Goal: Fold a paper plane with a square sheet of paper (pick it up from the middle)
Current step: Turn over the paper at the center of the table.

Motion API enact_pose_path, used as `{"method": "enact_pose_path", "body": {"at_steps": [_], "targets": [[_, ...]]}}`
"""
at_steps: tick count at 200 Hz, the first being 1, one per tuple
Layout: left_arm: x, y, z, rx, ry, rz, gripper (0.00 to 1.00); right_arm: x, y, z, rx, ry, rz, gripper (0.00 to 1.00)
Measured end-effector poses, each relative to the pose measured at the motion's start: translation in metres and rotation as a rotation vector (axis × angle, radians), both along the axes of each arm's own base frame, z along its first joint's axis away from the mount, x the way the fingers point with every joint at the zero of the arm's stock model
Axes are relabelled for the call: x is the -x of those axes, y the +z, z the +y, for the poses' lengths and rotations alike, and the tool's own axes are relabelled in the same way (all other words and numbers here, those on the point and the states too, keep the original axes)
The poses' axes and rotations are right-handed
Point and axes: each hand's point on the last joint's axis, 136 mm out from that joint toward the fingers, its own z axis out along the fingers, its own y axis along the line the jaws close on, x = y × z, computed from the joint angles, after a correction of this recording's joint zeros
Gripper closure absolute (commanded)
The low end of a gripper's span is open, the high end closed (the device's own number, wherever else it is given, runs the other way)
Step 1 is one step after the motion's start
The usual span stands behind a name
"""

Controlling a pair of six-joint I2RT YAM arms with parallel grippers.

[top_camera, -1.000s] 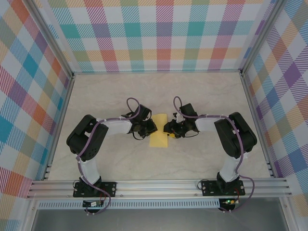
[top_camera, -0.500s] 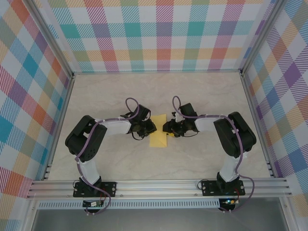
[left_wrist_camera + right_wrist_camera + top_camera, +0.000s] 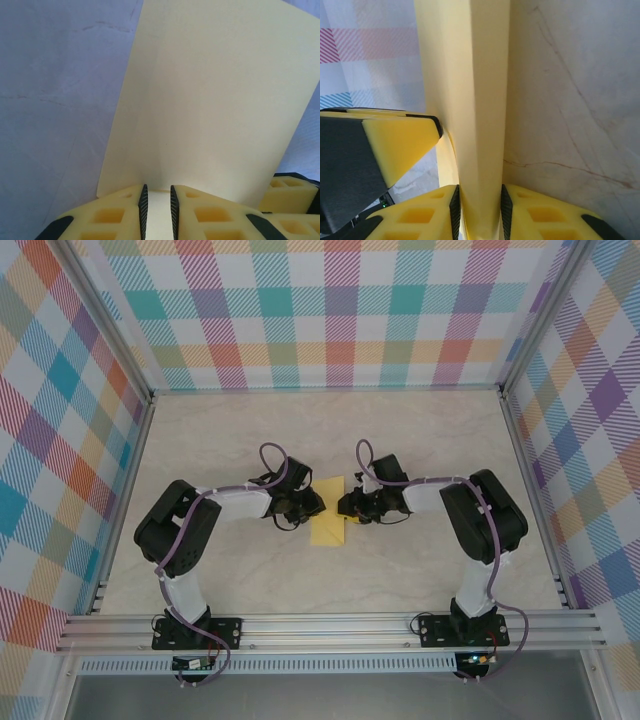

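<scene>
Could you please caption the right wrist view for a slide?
Right claw closes around a folded sheet of thin yellow paper with a marbled beige tabletop behind.

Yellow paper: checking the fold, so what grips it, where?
The right gripper is still closing around the square sheet of paper at its fold; left gripper: hold unclear.

Overhead rear view — wrist close-ups, shared paper [image 3: 210,100]

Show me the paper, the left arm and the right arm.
paper [image 3: 331,531]: top view, on its bare near half.
left arm [image 3: 176,530]: top view, on its black elbow.
right arm [image 3: 486,520]: top view, on its black elbow.
</scene>
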Motion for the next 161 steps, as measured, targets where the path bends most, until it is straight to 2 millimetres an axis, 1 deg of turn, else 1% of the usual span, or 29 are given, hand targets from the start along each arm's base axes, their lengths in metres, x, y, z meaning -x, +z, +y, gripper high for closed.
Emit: {"method": "enact_pose_path", "body": {"at_steps": [9, 25, 45, 59, 87, 106, 124, 146, 161], "targets": [[0.000, 0.001, 0.000, 0.002, 0.002, -0.002, 0.77, 0.000, 0.000, 0.000, -0.001, 0.005, -0.003, 0.79], [0.000, 0.006, 0.000, 0.009, 0.006, -0.008, 0.75, 0.001, -0.001, 0.001, 0.000, 0.005, 0.001, 0.83], [0.001, 0.015, 0.003, 0.018, 0.020, -0.027, 0.71, 0.001, 0.000, 0.001, -0.002, 0.007, 0.003, 0.87], [0.001, 0.026, 0.007, 0.019, 0.031, -0.052, 0.68, 0.001, 0.000, 0.001, 0.001, 0.009, 0.005, 0.88], [-0.003, 0.056, 0.016, 0.018, 0.062, -0.123, 0.64, 0.001, 0.006, -0.001, 0.019, 0.021, -0.004, 0.90], [-0.005, 0.074, 0.026, 0.013, 0.087, -0.163, 0.62, -0.001, 0.021, -0.002, 0.032, 0.031, -0.034, 0.91], [-0.009, 0.084, 0.039, -0.002, 0.113, -0.191, 0.59, -0.007, 0.043, -0.003, 0.050, 0.039, -0.089, 0.90], [-0.017, 0.089, 0.058, -0.026, 0.151, -0.208, 0.59, -0.018, 0.073, -0.011, 0.118, 0.031, -0.166, 0.90], [-0.021, 0.086, 0.075, -0.059, 0.180, -0.198, 0.59, -0.030, 0.092, -0.023, 0.218, 0.010, -0.218, 0.90]]}}
